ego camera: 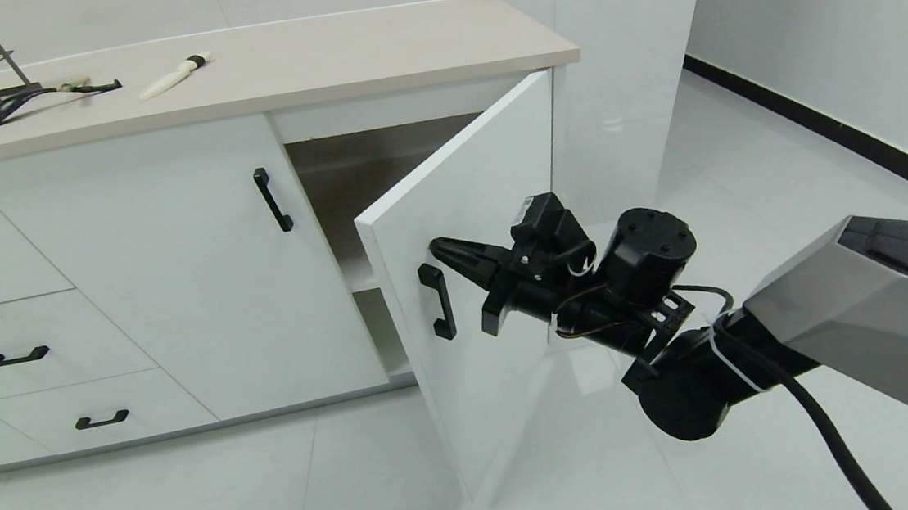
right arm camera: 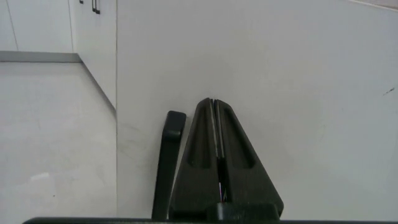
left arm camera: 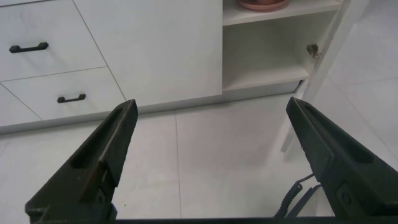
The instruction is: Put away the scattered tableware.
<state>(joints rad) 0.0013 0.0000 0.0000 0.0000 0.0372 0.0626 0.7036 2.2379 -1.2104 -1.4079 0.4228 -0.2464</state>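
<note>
The right gripper (ego camera: 441, 249) is seen with its black fingers pressed together on nothing, just beside the black bar handle (ego camera: 437, 301) of the white cabinet door (ego camera: 490, 194), which stands ajar. The left gripper (left arm camera: 211, 130) is spread wide, empty. Closing the cupboard is judged the step in hand; next, the pale-handled utensils (ego camera: 174, 76) on the beige countertop (ego camera: 370, 49) would need fetching.

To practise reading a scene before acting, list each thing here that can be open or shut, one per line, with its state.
right cabinet door: open, swung out
left cabinet door: shut
drawers: shut
right hand: shut, beside the open door's handle, not gripping it
left hand: open, empty
</note>
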